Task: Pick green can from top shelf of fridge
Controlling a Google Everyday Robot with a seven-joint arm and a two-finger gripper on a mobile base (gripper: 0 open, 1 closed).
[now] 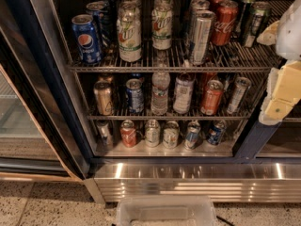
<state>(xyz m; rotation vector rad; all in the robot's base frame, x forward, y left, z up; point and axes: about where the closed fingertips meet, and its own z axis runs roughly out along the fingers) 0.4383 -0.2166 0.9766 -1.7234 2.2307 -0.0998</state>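
The fridge [188,182] stands open before me, its dark blue frame around three levels of drinks. On the top shelf [141,68], at the far right, is the green can [255,19], dark with a silver lid, just right of a red Coca-Cola can [225,22]. My gripper [265,74] hangs at the right edge of the view, in front of the fridge's right side. It is open: one pale yellow finger [269,32] lies level with the green can's lower half and the other finger [282,95] is lower down. Nothing is between them.
The top shelf also holds a blue Pepsi can [87,39], two 7UP containers [129,32] and a tall silver can [201,36]. Bottles and cans fill the two lower levels. The glass door [19,126] stands at the left. A clear plastic bin [164,213] sits on the floor.
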